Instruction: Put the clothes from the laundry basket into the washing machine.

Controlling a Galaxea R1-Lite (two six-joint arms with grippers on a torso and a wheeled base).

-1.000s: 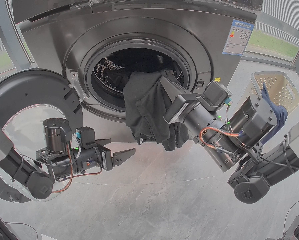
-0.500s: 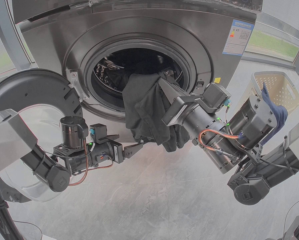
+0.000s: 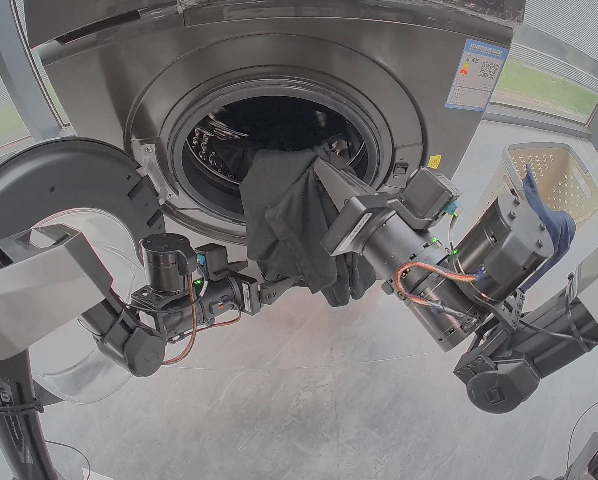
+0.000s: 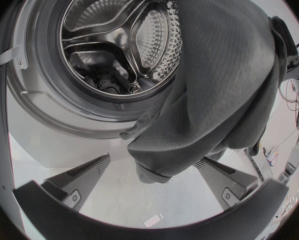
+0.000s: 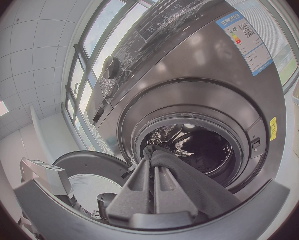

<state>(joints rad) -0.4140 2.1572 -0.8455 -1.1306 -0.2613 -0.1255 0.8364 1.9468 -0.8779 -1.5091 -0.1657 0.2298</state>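
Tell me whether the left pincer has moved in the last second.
Yes. Against the open door, the left pincer has moved right and toward the washer, up to the hem of the hanging garment.

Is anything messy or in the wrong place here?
Yes. The dark garment hangs mostly outside the washing machine's opening, dangling toward the floor instead of lying in the drum. The right gripper pinches its top; the open left gripper sits at its hem. A blue cloth droops over the laundry basket's rim.
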